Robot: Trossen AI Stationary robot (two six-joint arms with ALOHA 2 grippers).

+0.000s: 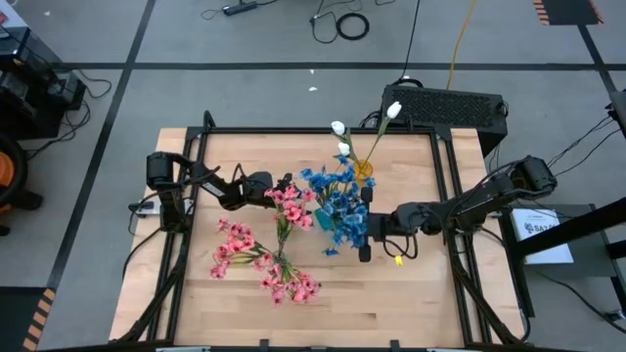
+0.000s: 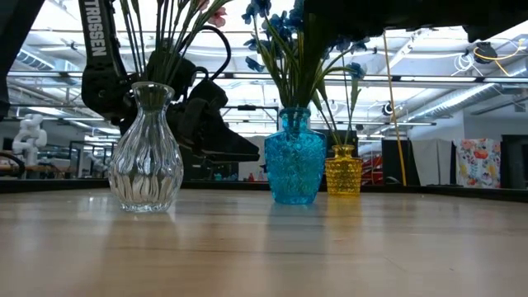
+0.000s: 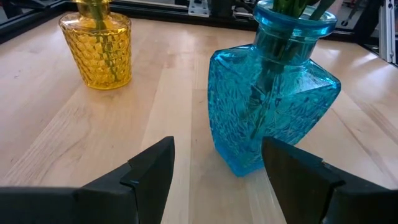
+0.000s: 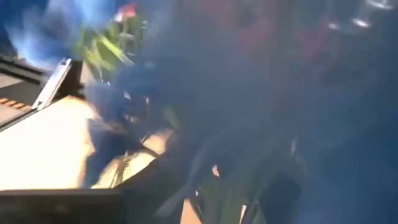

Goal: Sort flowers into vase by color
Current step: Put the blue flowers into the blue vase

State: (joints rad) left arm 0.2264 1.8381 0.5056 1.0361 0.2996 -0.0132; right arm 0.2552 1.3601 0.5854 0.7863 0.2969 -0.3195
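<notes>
Three glass vases stand on the wooden table. The clear vase (image 2: 147,153) holds pink flowers (image 1: 291,203). The blue vase (image 3: 267,93) holds blue flowers (image 1: 337,205). The yellow vase (image 3: 96,50) holds white tulip buds (image 1: 342,137). The pink sprays (image 1: 256,259) spread out from the clear vase. My left gripper (image 3: 214,180) is open and low, next to the pink bunch, facing the blue vase with nothing between its fingers. My right gripper (image 1: 367,223) is at the blue blossoms, which fill its wrist view.
A black frame rail (image 1: 323,130) runs round the table top. A black box (image 1: 445,106) sits beyond the far right corner. There is bare wood (image 1: 411,293) toward the near right of the table.
</notes>
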